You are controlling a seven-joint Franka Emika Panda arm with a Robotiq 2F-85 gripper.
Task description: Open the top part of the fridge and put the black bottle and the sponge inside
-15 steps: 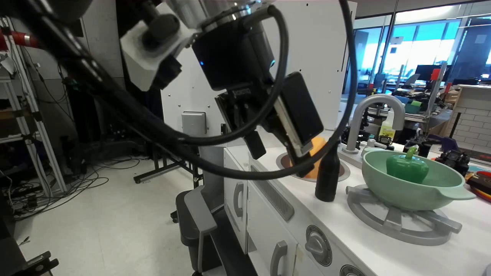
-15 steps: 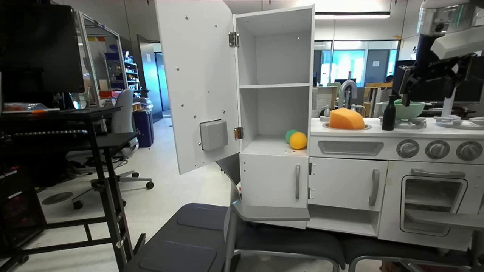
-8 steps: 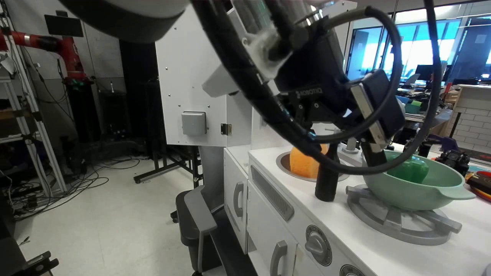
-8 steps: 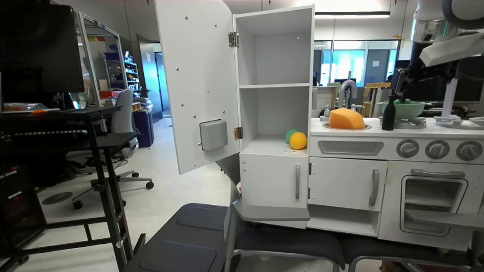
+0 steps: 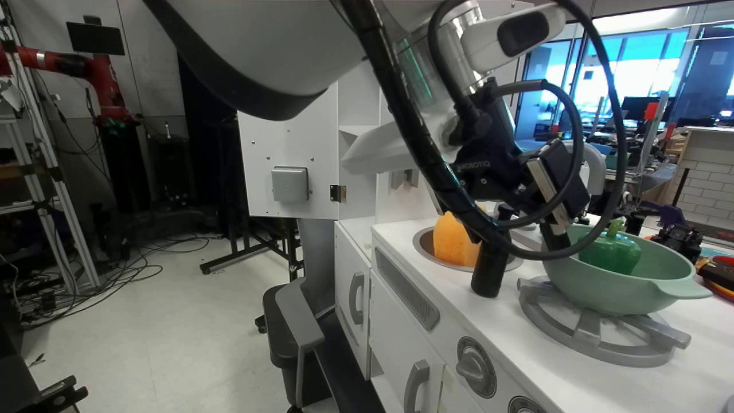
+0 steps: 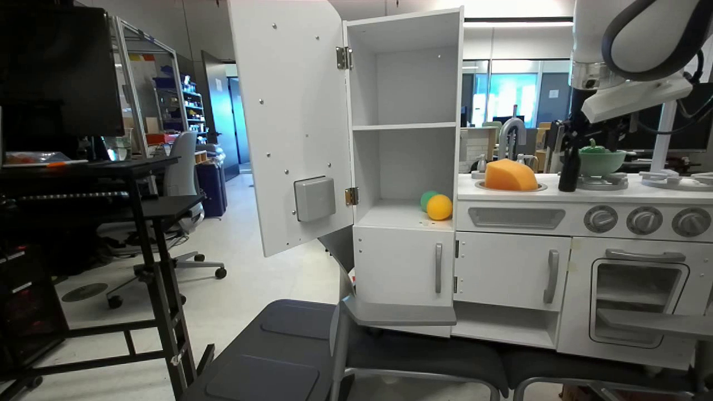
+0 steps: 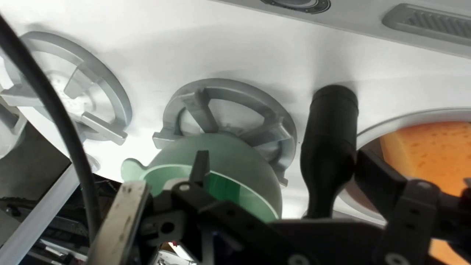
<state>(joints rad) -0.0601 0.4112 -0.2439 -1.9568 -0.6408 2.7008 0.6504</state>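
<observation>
windows (image 5: 648,66) glaring; counter (image 7: 239,51) softly shadowed, perhaps overexposed

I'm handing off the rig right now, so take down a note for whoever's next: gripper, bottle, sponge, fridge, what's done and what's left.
Gripper: open, the black bottle between its jaws, nearer one; contact unclear.
Bottle: on the counter, beside the sink.
Sponge: in the sink.
Done: upper door of the fridge is open.
Left: grip the bottle and put it in the fridge, then the sponge.

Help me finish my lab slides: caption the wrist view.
The open pincer straddles the black bottle, with a green bowl and the orange sponge to either side.
</observation>
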